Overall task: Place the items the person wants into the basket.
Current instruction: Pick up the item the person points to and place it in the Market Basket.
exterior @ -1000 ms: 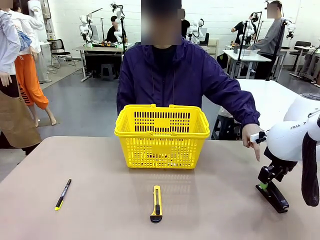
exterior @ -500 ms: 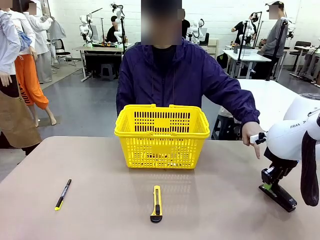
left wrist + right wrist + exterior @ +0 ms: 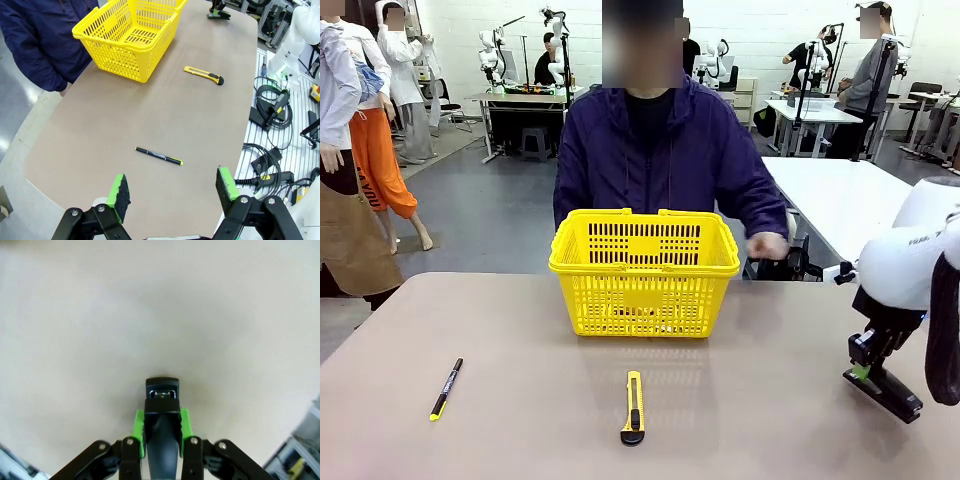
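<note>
The yellow basket [image 3: 645,270] stands at the table's far middle, in front of the person [image 3: 665,150] in the dark jacket, and it appears again as the basket [image 3: 132,37] in the left wrist view. One of the person's hands [image 3: 767,245] is held just right of the basket. My right gripper [image 3: 865,370] is shut on the black stapler [image 3: 887,393] at the table's right edge, low over the surface. In the right wrist view the green pads [image 3: 139,426] clamp the stapler [image 3: 161,390]. My left gripper [image 3: 172,189] hangs open high above the table. No tape measure is in sight.
A yellow-and-black utility knife [image 3: 633,408] lies in front of the basket. A black pen with a yellow end [image 3: 445,388] lies at the near left, in front of my left gripper as the pen [image 3: 159,156]. Bare tabletop [image 3: 770,400] separates the stapler from the basket.
The person's hand has pulled back from beside my right arm to a spot near the basket's right side. My right gripper has shifted a little to the right with the stapler.
</note>
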Robot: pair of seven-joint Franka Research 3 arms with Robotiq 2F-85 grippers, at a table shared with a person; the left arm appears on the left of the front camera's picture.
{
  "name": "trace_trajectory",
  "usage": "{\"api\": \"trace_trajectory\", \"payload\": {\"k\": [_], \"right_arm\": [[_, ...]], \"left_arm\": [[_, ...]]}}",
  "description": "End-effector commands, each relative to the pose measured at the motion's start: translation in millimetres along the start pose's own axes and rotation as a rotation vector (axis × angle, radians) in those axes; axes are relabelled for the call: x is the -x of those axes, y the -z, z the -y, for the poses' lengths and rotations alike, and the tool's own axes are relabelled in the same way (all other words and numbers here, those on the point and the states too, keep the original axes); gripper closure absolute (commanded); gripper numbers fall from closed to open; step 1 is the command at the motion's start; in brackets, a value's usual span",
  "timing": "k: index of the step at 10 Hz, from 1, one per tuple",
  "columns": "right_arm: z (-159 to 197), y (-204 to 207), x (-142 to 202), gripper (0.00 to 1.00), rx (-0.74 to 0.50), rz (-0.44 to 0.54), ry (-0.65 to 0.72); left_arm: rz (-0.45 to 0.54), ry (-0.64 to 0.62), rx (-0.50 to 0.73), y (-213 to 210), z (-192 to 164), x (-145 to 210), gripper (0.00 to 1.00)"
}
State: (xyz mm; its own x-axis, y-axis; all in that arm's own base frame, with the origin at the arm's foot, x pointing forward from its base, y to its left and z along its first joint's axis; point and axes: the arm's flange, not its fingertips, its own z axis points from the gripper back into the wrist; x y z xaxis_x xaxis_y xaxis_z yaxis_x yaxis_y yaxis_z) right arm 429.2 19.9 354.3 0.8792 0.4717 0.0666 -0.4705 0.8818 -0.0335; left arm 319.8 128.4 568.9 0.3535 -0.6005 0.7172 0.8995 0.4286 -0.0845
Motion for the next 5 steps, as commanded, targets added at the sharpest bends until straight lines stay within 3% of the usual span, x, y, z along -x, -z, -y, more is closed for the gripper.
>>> {"api": "trace_trajectory", "payload": {"k": [1, 5], "right_arm": [[-2.9, -88.5, 8.4, 0.81, -0.003, -0.012, -0.060], [-6.2, -252.6, 1.2, 0.81, 0.008, 0.119, -0.027]], "left_arm": [[0.020, 0.019, 0.006, -1.7, -0.9, 1.1, 0.10], [0.020, 0.019, 0.006, -1.7, -0.9, 1.1, 0.10]]}}
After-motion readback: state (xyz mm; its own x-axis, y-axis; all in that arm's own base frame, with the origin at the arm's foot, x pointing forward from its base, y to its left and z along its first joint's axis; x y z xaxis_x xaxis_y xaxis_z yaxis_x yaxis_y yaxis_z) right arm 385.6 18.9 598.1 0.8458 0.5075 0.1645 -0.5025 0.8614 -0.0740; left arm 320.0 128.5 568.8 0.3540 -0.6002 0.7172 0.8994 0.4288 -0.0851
